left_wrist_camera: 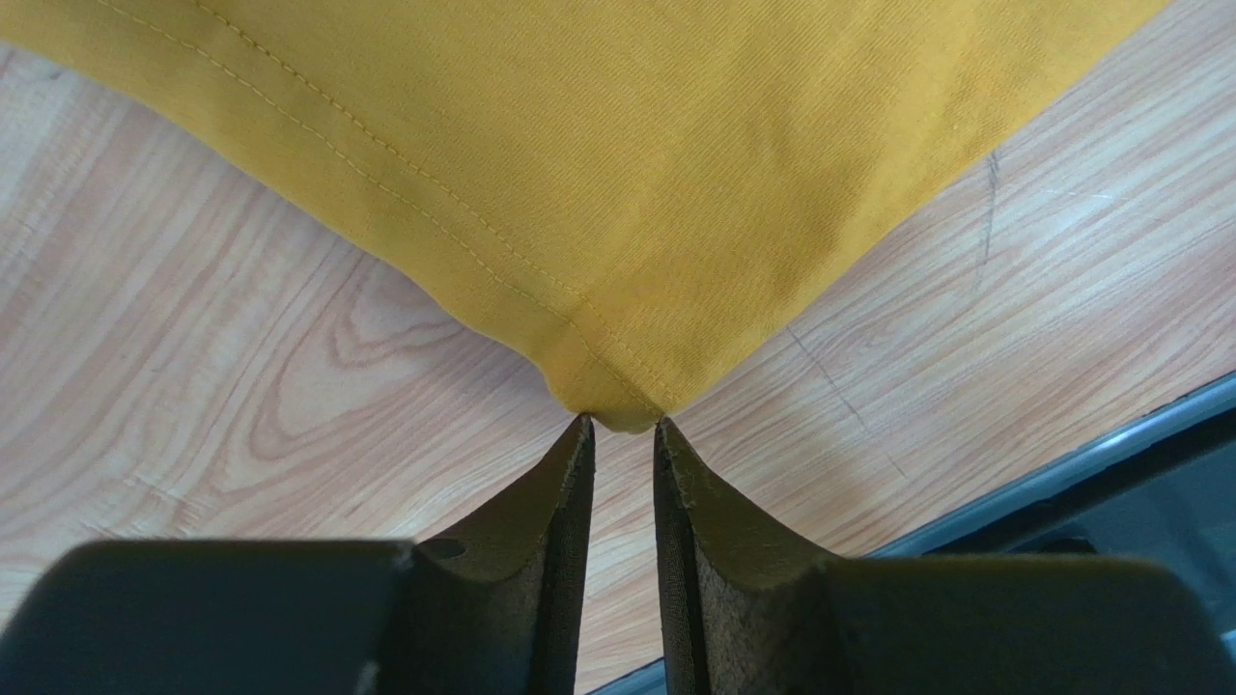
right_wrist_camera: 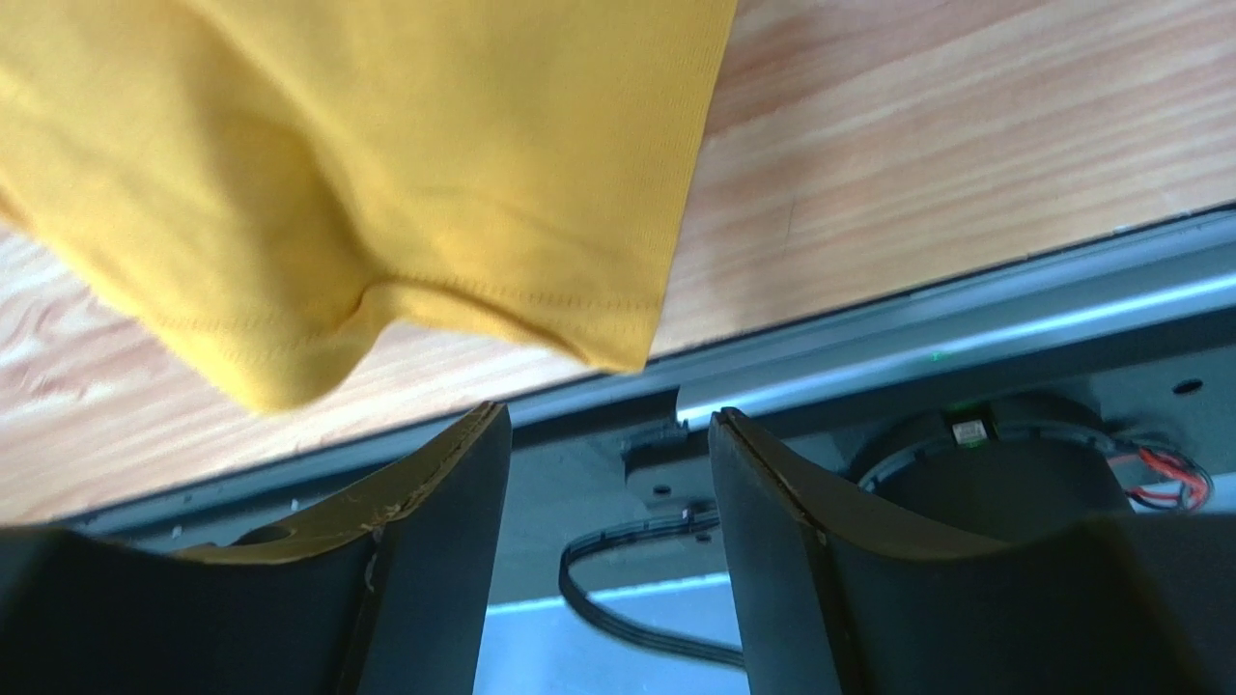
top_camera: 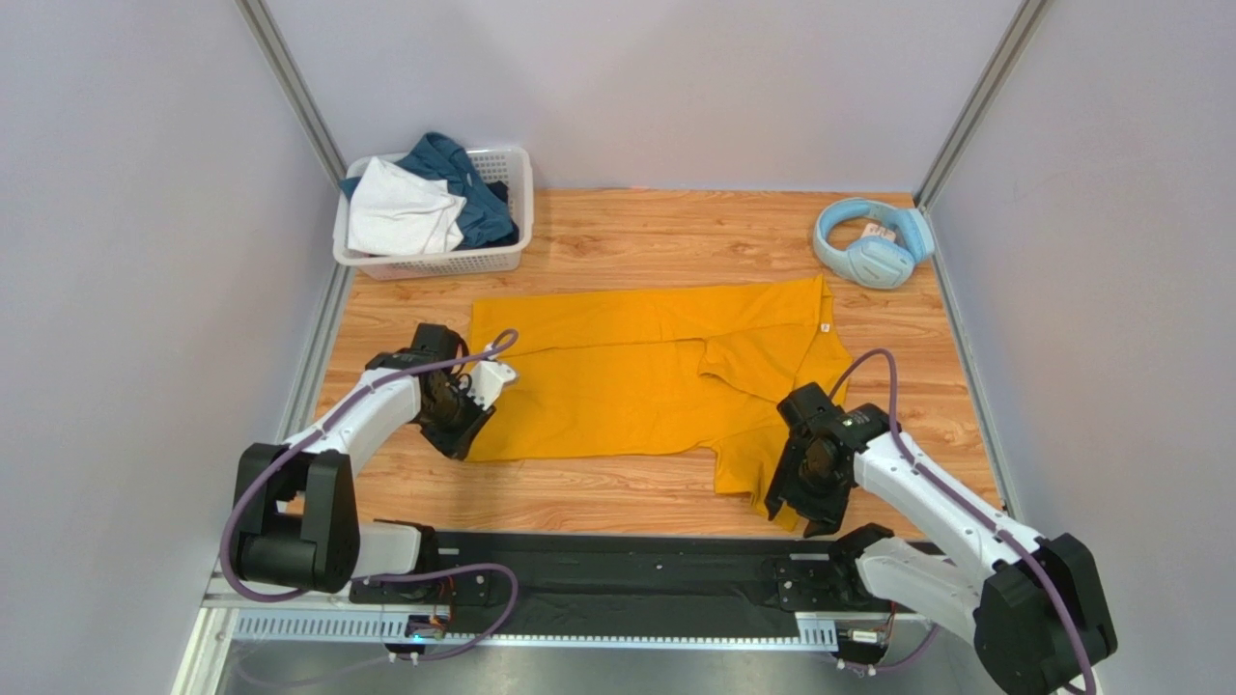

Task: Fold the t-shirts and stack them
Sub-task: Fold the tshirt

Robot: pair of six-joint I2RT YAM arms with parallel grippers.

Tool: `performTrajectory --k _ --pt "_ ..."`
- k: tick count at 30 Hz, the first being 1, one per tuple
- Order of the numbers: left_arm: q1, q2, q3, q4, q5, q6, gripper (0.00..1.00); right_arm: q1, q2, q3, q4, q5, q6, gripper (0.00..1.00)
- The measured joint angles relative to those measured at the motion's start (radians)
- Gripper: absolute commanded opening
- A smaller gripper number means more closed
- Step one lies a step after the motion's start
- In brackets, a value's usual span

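A mustard-yellow t-shirt (top_camera: 653, 377) lies partly folded on the wooden table. My left gripper (top_camera: 459, 414) is at its near left corner. In the left wrist view the jaws (left_wrist_camera: 624, 424) stand a narrow gap apart. The hemmed shirt corner (left_wrist_camera: 617, 406) sits just at the fingertips, and bare wood shows between the fingers. My right gripper (top_camera: 802, 485) is over the near right sleeve. In the right wrist view it (right_wrist_camera: 607, 413) is open with nothing between its fingers, and the sleeve hem (right_wrist_camera: 435, 312) lies just beyond the tips.
A white lattice basket (top_camera: 435, 264) at the back left holds a white garment (top_camera: 399, 210) and a teal-blue one (top_camera: 467, 181). Light-blue headphones (top_camera: 868, 243) lie at the back right. A black rail (top_camera: 624, 558) runs along the table's near edge, and grey walls close the sides.
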Motion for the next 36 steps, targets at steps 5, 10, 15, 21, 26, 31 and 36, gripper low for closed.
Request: performTrajectory --k 5,10,15,21,26,31,36 --pt "0.0 0.0 -0.04 0.059 -0.007 -0.022 0.31 0.0 0.017 -0.069 0.09 0.042 0.038 0.61" --pt "0.0 0.0 -0.052 0.105 -0.007 -0.031 0.31 0.002 -0.017 -0.103 0.129 0.068 0.073 0.55" --pt "0.0 -0.004 -0.052 0.125 -0.008 -0.035 0.31 0.004 -0.064 -0.108 0.149 0.121 0.108 0.5" --pt "0.0 -0.05 -0.042 0.098 -0.005 -0.035 0.31 0.004 -0.092 -0.123 0.155 0.136 0.134 0.4" --pt "0.0 -0.058 -0.04 0.088 -0.005 -0.037 0.31 0.004 -0.092 -0.124 0.161 0.135 0.141 0.31" --pt "0.0 -0.055 -0.04 0.083 -0.004 -0.04 0.32 0.004 -0.09 -0.124 0.17 0.134 0.143 0.27" --pt "0.0 -0.05 -0.028 0.07 -0.008 -0.041 0.44 0.004 -0.09 -0.124 0.171 0.133 0.143 0.27"
